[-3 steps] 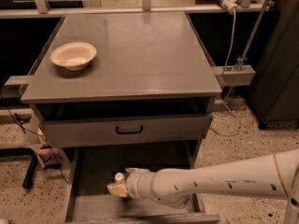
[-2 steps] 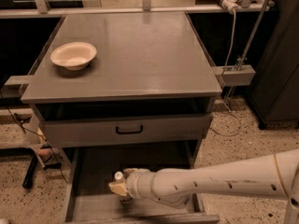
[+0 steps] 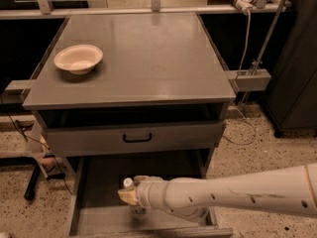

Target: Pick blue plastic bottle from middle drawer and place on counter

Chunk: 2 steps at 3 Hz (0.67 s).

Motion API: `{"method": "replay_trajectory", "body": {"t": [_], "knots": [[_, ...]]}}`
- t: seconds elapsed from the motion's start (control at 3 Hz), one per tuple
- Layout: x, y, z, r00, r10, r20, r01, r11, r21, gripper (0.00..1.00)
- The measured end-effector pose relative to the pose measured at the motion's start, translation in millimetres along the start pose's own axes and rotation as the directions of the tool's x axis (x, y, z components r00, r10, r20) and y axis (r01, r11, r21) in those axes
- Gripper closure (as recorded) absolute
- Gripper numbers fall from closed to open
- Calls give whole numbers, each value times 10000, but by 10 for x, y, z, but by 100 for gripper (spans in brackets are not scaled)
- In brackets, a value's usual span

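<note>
Though half-hidden, gripper (image 3: 130,196) in middle drawer (image 3: 99,216)

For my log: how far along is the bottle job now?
Done: the middle drawer is open. In hand: the claw is at the blue plastic bottle inside it. Left: lifting the bottle and placing it on the counter.

The single arm (image 3: 237,195) enters at the right edge of the camera view and extends leftward, close to level, dipping slightly toward its end. Its cream casing is thickest at the right and narrows toward the wrist (image 3: 154,195), which ends in a ringed collar. The gripper (image 3: 128,196), tan in colour, sits at the arm's left end, pointing left, low within the open middle drawer (image 3: 99,182).
</note>
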State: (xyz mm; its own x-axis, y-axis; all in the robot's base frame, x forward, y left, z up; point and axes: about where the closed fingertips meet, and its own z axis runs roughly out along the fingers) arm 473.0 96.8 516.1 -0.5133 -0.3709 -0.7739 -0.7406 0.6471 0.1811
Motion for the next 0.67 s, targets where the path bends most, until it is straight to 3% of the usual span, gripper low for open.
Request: {"method": "replay_trajectory", "body": {"t": [0.33,0.67], "knots": [[-224,-90,-403,9989,361,313,-382,9968,697,100],[-446,-252,-833,9956,722,602,-797,9878,1339,100]]}}
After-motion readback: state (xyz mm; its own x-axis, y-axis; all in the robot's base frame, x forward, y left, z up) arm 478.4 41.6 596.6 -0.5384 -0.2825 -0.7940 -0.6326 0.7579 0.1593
